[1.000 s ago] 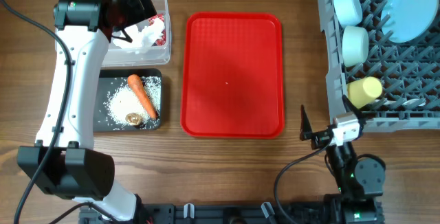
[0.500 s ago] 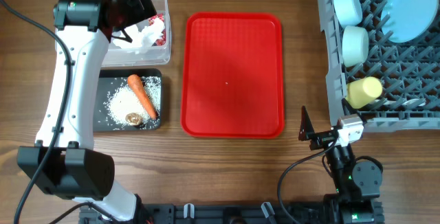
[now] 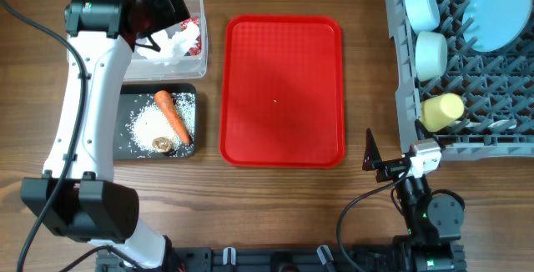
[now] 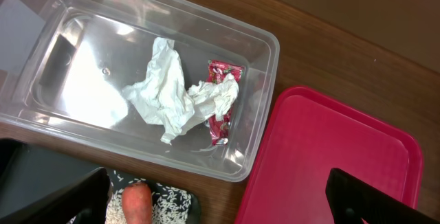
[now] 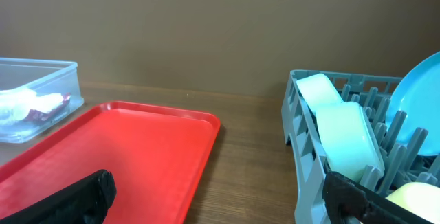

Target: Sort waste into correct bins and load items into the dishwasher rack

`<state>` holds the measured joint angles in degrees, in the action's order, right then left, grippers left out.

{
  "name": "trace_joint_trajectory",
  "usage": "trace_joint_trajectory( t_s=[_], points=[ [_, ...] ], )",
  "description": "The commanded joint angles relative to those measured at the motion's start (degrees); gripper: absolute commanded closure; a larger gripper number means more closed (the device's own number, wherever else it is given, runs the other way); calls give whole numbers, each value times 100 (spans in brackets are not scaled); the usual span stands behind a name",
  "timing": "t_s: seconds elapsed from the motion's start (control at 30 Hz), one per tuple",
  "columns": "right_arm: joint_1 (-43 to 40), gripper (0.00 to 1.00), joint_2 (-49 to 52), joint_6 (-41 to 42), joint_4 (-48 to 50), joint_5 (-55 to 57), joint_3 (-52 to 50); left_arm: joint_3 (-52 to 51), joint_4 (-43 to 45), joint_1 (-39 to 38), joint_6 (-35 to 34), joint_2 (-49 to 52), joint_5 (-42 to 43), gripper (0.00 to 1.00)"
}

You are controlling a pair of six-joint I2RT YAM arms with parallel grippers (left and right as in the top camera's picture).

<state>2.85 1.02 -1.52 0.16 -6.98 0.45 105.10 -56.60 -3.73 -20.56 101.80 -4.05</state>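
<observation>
Only the right arm is seen shifted, drawn slightly toward 6 o'clock since a second ago; nothing else is disturbed. At 10 o'clock, the crumpled white tissue (image 4: 165, 93) and red snack wrapper (image 4: 221, 95) are lodged in the clear tub (image 4: 265, 45). Both are judged feather-light and soft, best pinched at a bunched fold. The carrot (image 3: 173, 115), stiff and smooth, is laid in the black tray (image 3: 125, 144) and would be taken across its middle. The left end effector (image 4: 217, 176) is held outstretched over the tub, jaws spread and empty. The right end effector (image 3: 374, 162) is set low at 5 o'clock, likewise released, beside the dishwasher rack (image 3: 400, 63).
</observation>
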Motion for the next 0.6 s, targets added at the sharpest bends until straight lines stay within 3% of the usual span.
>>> trace_joint_trajectory(
  t_s=[0.0, 0.47, 0.57],
  points=[
    [9, 0, 17, 61, 17, 103, -15, -9, 15, 15, -92, 11, -55, 0],
    [9, 0, 17, 63, 17, 103, -15, -9, 11, 74, -70, -142, -131, 0],
    [9, 0, 17, 59, 20, 103, -15, -216, 643, 59, 219, -474, -162, 0]
  ],
)
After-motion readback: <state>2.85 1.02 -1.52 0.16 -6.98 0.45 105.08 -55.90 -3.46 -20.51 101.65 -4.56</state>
